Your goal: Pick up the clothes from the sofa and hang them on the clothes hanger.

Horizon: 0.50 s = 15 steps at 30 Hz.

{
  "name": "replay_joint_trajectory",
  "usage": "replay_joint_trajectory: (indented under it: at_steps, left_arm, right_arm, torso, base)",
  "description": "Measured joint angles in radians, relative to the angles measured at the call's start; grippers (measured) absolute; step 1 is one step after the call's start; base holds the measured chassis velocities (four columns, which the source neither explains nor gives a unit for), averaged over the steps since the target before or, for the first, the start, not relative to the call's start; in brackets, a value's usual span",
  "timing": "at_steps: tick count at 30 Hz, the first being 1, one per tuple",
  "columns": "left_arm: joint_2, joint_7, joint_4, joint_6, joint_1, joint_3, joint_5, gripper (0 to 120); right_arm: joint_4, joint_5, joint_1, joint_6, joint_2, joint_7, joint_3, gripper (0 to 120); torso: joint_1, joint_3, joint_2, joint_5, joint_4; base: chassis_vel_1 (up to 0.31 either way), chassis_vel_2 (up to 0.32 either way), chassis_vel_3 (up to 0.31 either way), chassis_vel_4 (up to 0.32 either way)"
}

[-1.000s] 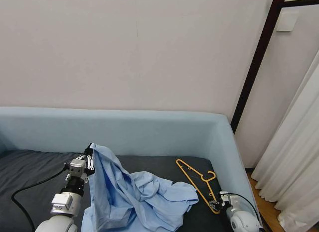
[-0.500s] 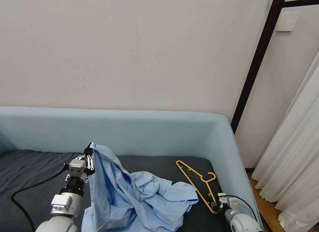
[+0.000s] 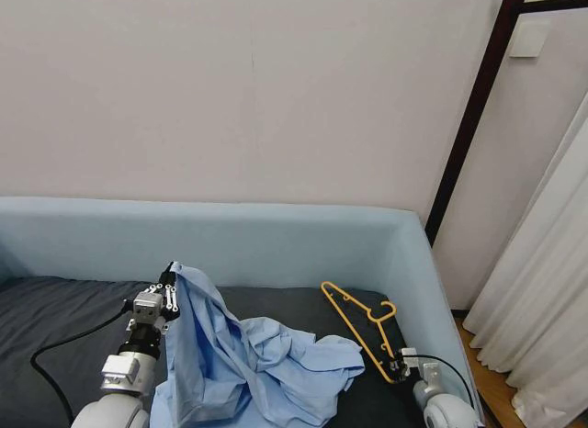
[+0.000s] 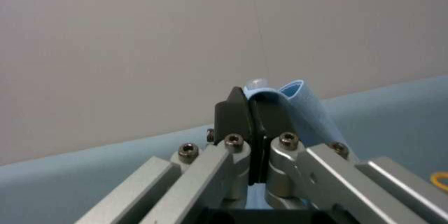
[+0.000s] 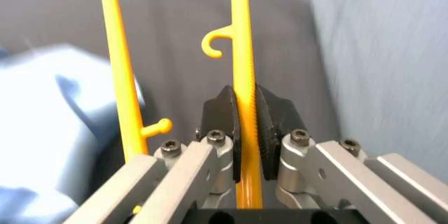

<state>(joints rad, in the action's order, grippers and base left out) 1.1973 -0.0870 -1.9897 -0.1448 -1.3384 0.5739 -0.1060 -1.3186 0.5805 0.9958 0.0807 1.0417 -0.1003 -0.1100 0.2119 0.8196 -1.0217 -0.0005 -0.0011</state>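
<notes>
Head cam overlooks sofa [image 3: 276, 240]; close wrist cams share hanger [image 3: 363, 322], prob. shirt [image 3: 257, 364] w/ it.

No readable text, labels, brands or numbers, as far as visible.

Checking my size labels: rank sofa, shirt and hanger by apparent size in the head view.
1. The sofa, clearly largest.
2. The shirt, lifted at one edge by the left pincer.
3. The hanger, thin, gripped by the right pincer.
</notes>
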Motion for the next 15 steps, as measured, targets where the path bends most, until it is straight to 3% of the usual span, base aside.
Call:
replay_joint_trajectory:
  at_steps: [6,10,11,15]
  left_arm:
    - [0.003,0.004,-0.009,0.004,0.006,-0.020,-0.019,0]
    - [0.004,0.003,-0.017,0.003,0.008,-0.017,-0.039,0]
    - [0.004,0.003,-0.017,0.003,0.008,-0.017,-0.039,0]
    - [0.025,-0.001,-0.054,0.019,-0.012,0.014,-0.083,0]
  right_arm:
    - [-0.180,-0.088,0.088,-0.154,-0.051,-0.010,-0.029,5]
    - [-0.322,-0.087,0.166,-0.356,-0.073,-0.010,-0.035,5]
    - [-0.322,-0.087,0.166,-0.356,-0.073,-0.010,-0.035,5]
    - [-0.353,-0.130,0.200,-0.623,-0.063,0.084,-0.042,5]
  torso:
    - [0.000,0.000,0.000,-0.0001,-0.0002]
    - [0.000,0.000,0.000,-0.0002,-0.0002]
    - [0.000,0.000,0.000,-0.0002,-0.0002]
    - [0.000,0.000,0.000,-0.0001,0.0002]
  base:
    - [0.000,0.000,0.000,0.000]
    - [0.000,0.000,0.000,0.000]
    - [0.000,0.000,0.000,0.000]
    - [0.000,0.000,0.000,0.000]
